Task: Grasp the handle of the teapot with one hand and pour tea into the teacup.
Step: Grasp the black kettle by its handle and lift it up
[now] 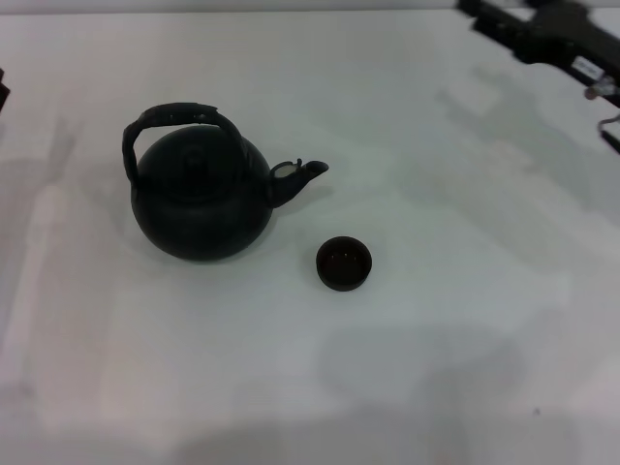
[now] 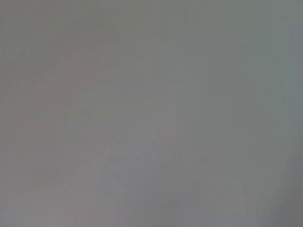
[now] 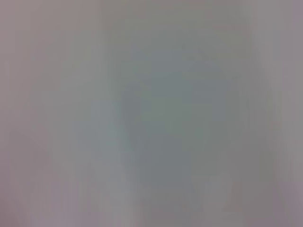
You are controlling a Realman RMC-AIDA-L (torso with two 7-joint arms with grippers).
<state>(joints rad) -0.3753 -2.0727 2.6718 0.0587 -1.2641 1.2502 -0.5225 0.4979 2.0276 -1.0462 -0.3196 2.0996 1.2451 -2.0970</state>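
Note:
The matte black teapot (image 1: 199, 208) stands upright on the white table (image 1: 465, 310), left of centre in the head view. Its arched, wrapped handle (image 1: 179, 114) spans over the lid knob and nothing holds it. Its short spout (image 1: 305, 174) points right. The small dark teacup (image 1: 344, 263) stands just right of and nearer than the pot, below the spout and apart from it. My right gripper (image 1: 542, 34) is high at the far right corner, far from both. Only a dark sliver of my left arm (image 1: 3, 87) shows at the left edge. Both wrist views show only blurred grey surface.
The table's far edge runs along the top of the head view. Soft shadows of the arms lie on the table at the right and along the near edge.

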